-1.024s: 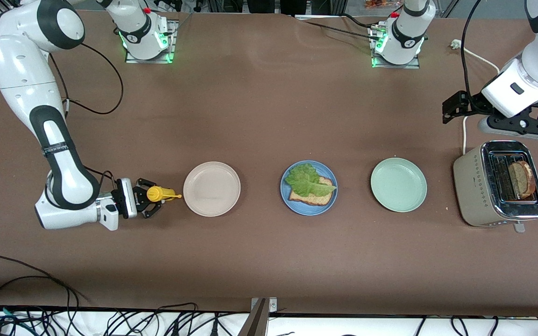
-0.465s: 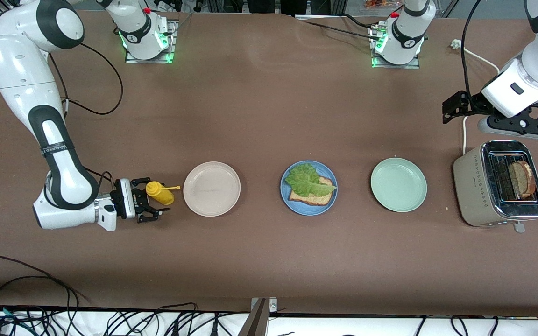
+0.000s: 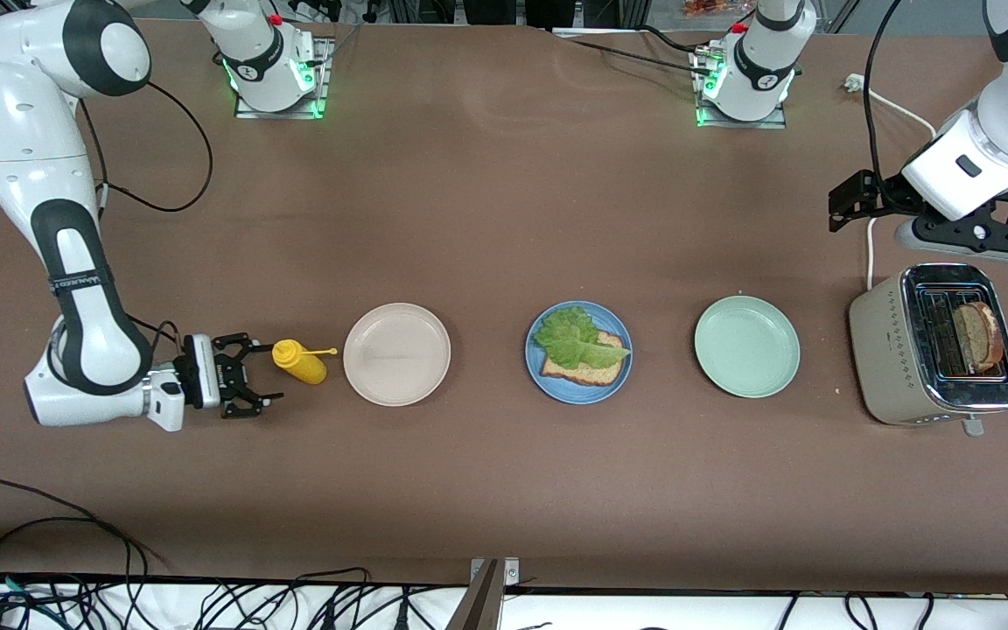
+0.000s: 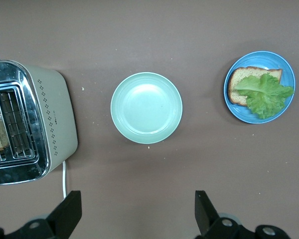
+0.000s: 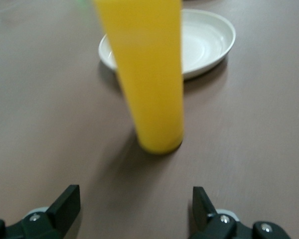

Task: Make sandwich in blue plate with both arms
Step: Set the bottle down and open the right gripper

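Bread (image 3: pixel 587 369) with lettuce (image 3: pixel 576 341) lay open on the blue plate (image 3: pixel 578 391) at mid-bench; the second slice (image 3: pixel 978 336) sat in the toaster (image 3: pixel 933 345). The left gripper (image 4: pixel 134 219) hung wide open and empty above it. The right gripper (image 3: pixel 252 385), open and empty, sat beside the upright mustard bottle (image 3: pixel 298 361) near the cream plate (image 3: pixel 396 353). A careless swing there could topple the bottle.

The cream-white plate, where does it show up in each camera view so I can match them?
Front view: the cream-white plate sits between the yellow squeeze bottle and the blue plate.
Left wrist view: not in it; only the pale green plate, the blue plate and the toaster show.
Right wrist view: the plate lies just past the upright bottle.
Shared landmark: the yellow bottle, in the front and right wrist views.
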Robot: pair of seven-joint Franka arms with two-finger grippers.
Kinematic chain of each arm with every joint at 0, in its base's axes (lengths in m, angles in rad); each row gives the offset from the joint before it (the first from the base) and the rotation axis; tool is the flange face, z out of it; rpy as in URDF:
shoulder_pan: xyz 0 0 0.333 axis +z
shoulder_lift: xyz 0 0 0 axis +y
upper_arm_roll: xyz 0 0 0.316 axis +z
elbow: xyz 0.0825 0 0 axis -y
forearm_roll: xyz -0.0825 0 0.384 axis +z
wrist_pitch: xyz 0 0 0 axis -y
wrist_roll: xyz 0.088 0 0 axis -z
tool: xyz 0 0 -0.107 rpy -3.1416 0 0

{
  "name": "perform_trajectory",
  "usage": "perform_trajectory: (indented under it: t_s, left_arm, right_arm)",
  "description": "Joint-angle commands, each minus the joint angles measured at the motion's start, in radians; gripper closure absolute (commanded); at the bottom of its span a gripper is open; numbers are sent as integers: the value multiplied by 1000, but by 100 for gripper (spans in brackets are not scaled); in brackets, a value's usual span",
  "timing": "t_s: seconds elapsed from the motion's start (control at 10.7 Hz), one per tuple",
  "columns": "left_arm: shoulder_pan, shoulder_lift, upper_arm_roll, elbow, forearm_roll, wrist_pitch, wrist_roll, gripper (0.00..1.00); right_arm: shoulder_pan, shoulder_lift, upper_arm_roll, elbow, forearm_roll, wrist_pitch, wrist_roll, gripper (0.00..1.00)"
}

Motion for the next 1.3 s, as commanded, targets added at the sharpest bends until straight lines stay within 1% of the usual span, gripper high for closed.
perform_trajectory:
  t_s: [0.0,0.09,0.28,0.47,0.56,0.65,0.74,0.93,1.12,1.21]
  left_arm:
    - [-3,5,-1,23,11,-18,-2,0]
    - [-3,5,-1,22,11,-18,-3,0]
    - [2,5,-1,22,11,-18,-2,0]
    - [-8,5,-1,22,11,-18,-8,0]
    - [-2,5,-1,23,11,-18,-7,0]
    - [1,5,-1,23,10,-18,-5,0]
    - [0,5,-1,23,8,-18,-7,0]
    - [0,5,-1,20,5,-18,-2,0]
    - [0,5,-1,23,4,-18,0,0]
    - [0,5,-1,20,4,-18,0,0]
  right_arm:
    - [-1,-20,-70,7,-16,-40,-57,0]
    - [1,-50,-70,6,-39,-40,-43,0]
    - [31,-139,-78,-25,-43,-48,48,0]
    - [102,-265,-152,-124,-45,-37,172,0]
    - [120,-328,-166,-175,-68,-30,264,0]
    - [124,-387,-168,-212,-112,-10,382,0]
    - [136,-434,-168,-223,-143,-13,497,0]
    - [143,-486,-167,-223,-174,-22,692,0]
    - [169,-578,-168,-223,-246,-61,994,0]
    - [186,-624,-168,-223,-267,-88,1121,0]
